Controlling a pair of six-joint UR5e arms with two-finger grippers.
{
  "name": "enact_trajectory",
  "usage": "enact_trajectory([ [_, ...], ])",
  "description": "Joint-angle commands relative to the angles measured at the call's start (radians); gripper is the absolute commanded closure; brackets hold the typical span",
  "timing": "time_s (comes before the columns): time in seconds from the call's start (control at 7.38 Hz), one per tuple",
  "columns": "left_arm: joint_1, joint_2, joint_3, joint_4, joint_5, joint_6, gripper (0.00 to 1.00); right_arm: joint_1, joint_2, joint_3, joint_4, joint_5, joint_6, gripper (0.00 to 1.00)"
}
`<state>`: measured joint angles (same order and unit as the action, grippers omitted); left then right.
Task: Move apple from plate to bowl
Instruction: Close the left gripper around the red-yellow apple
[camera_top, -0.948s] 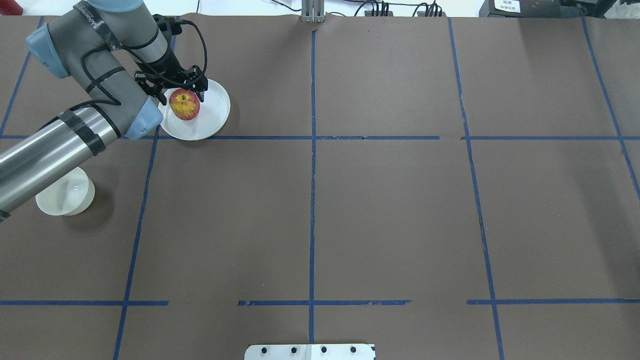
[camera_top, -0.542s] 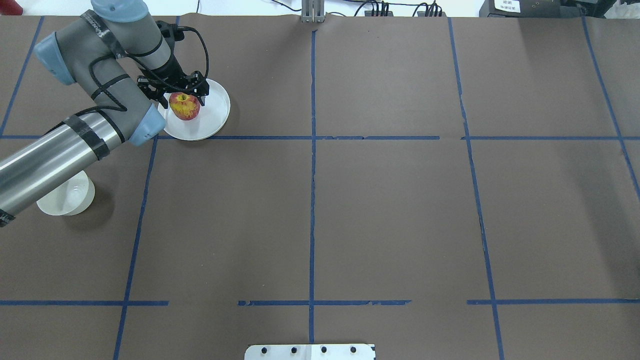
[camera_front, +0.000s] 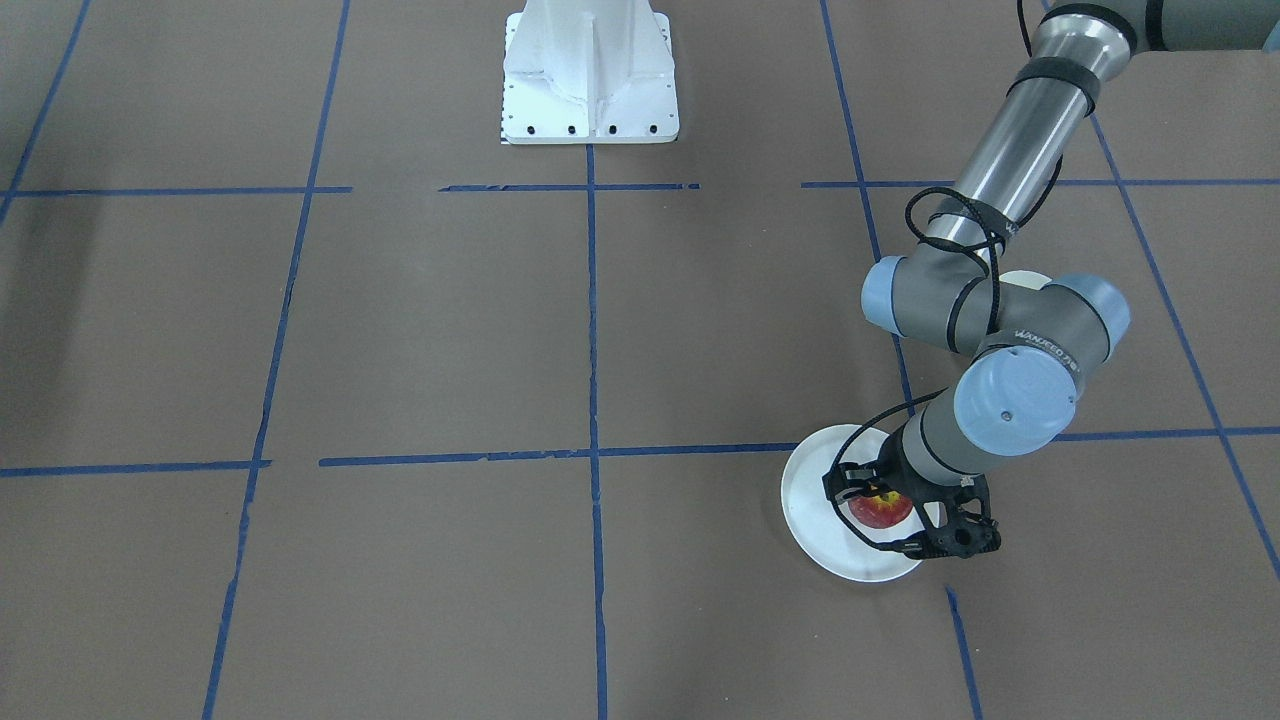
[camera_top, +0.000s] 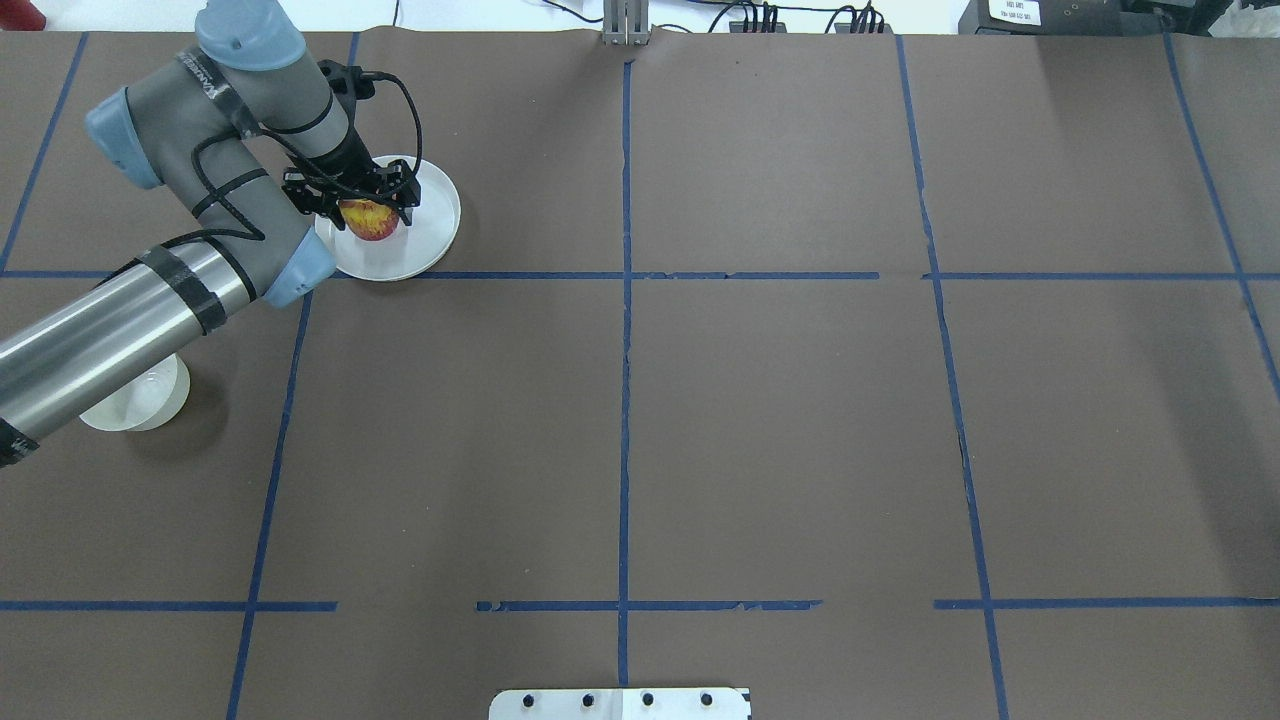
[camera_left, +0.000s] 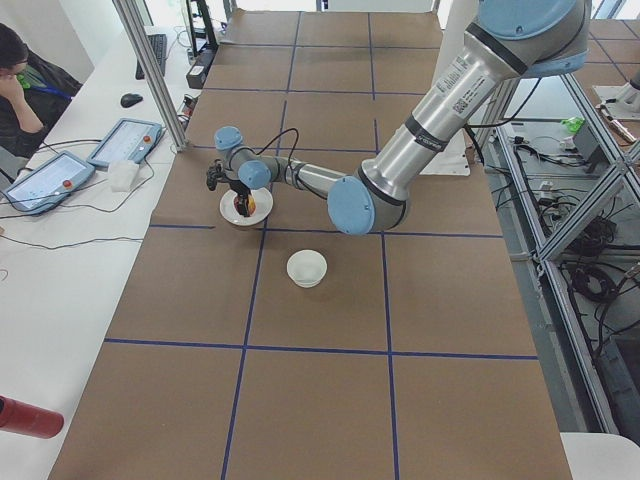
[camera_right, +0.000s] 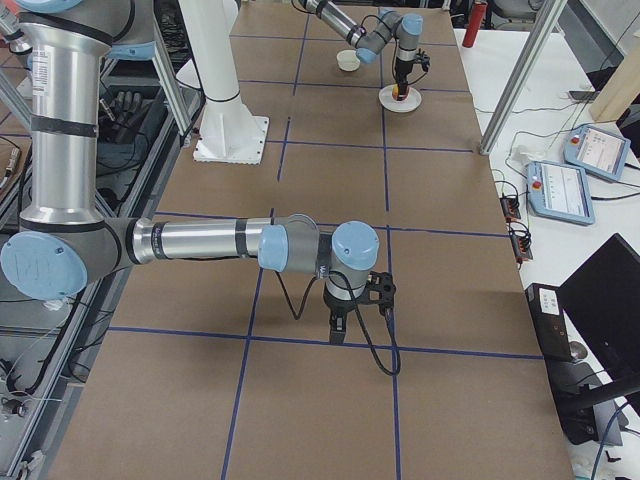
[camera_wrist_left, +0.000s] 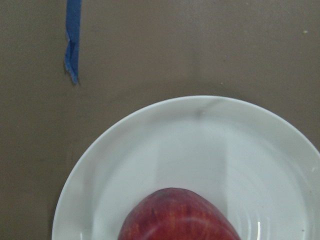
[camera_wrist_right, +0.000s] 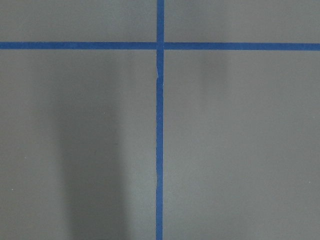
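The red apple (camera_top: 371, 221) with a yellow patch sits on the wide white plate (camera_top: 432, 226) at the far left of the table. My left gripper (camera_top: 358, 206) is open, low over the plate, its black fingers straddling the apple without closing on it. The front-facing view shows the apple (camera_front: 880, 510) between the fingers on the plate (camera_front: 808, 510). The left wrist view shows the apple's top (camera_wrist_left: 177, 216) on the plate (camera_wrist_left: 200, 145). The small deep white bowl (camera_top: 135, 405) stands nearer the robot, partly under my left arm. My right gripper (camera_right: 360, 318) shows only in the exterior right view; it is open.
The brown table cover carries a grid of blue tape lines (camera_top: 624, 400). The robot's white base (camera_front: 588, 75) stands at the table's near edge. Tablets and cables (camera_left: 125, 140) lie on the white bench beyond the plate.
My left gripper has come down over the apple, so its fingers now cover more of it. The apple, plate and bowl have not moved.
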<state>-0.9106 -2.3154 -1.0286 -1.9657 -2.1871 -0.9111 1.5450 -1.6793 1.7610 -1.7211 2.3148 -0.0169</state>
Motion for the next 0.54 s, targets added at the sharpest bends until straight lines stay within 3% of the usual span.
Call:
enact_trajectory([
  [0.0, 0.001, 0.001, -0.002, -0.013, 0.0, 0.011, 0.69, 0.0, 0.0, 0.0, 0.0, 0.0, 0.0, 0.0],
  [0.14, -0.042, 0.005, -0.036, 0.001, -0.002, 0.017, 0.81, 0.0, 0.0, 0.0, 0.0, 0.0, 0.0, 0.0],
  [0.41, -0.08, 0.129, -0.266, 0.106, -0.008, 0.058, 0.84, 0.0, 0.0, 0.0, 0.0, 0.0, 0.0, 0.0],
])
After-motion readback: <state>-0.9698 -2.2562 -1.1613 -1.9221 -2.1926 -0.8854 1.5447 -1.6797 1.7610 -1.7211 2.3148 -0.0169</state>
